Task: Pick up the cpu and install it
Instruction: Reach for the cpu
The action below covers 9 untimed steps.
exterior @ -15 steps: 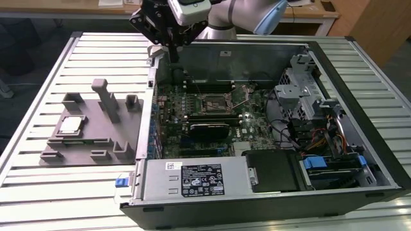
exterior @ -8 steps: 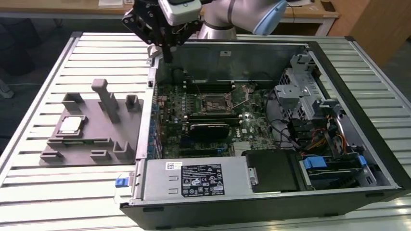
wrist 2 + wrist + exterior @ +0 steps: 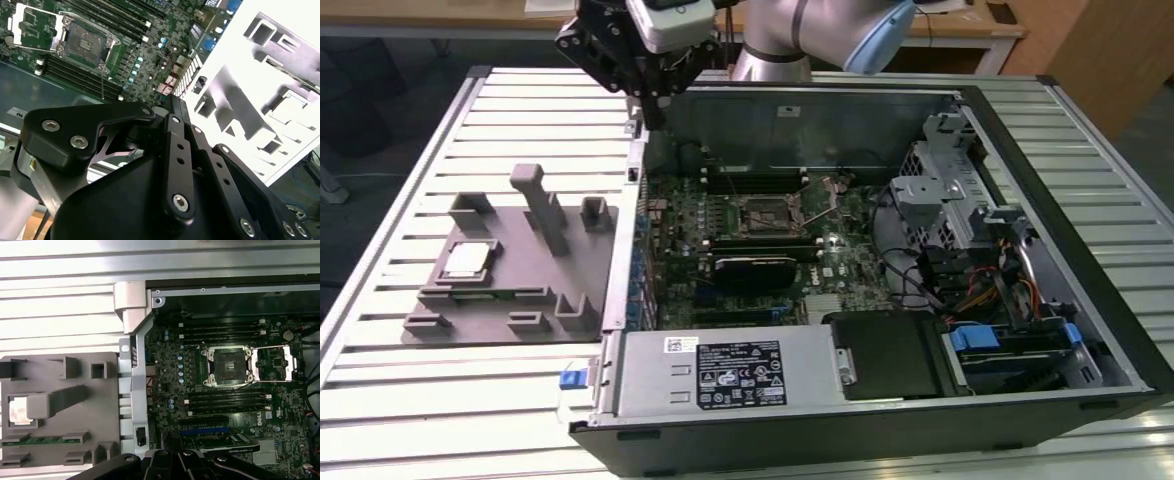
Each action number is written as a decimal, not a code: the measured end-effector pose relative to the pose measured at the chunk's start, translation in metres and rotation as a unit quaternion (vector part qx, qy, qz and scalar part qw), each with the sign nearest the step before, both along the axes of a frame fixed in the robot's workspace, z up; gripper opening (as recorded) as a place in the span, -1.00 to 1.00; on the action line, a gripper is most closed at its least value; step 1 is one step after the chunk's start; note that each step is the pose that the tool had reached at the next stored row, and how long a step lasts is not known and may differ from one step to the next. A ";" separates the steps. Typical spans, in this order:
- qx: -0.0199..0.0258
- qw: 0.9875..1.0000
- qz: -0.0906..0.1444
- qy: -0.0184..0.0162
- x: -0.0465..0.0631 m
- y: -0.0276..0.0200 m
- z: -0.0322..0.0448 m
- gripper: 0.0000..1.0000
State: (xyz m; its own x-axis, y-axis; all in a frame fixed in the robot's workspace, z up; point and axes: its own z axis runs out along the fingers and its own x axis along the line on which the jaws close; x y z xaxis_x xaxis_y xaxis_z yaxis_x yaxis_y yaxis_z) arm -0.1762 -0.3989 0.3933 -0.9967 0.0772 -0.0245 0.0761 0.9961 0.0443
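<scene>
Alignment matters: the cpu [image 3: 467, 261] lies in the grey tray [image 3: 520, 305] at the exterior view's left, well apart from my gripper [image 3: 654, 100], which hangs pressed together and empty near the frame's top. I'd spread it, then descend squarely.

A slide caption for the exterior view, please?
Gripper hovers at edge of open computer case; cpu lies in grey holder.

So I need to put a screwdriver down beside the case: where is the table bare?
In the exterior view the table is bare nearer than the grey fixture and beyond it, up to the gripper. Inside the case is crowded.
</scene>
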 end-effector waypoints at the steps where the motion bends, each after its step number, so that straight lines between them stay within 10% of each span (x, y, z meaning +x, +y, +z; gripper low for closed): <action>1: 0.000 1.000 0.000 0.000 -0.002 0.0000 0.0000 -0.79; 9: 0.000 1.000 0.000 0.000 -0.015 0.0000 0.0000 -0.79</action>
State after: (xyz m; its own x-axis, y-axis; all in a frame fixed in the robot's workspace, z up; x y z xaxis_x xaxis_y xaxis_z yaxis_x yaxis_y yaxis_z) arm -0.1911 -0.3989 0.3933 -0.9966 0.0781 -0.0245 0.0770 0.9960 0.0444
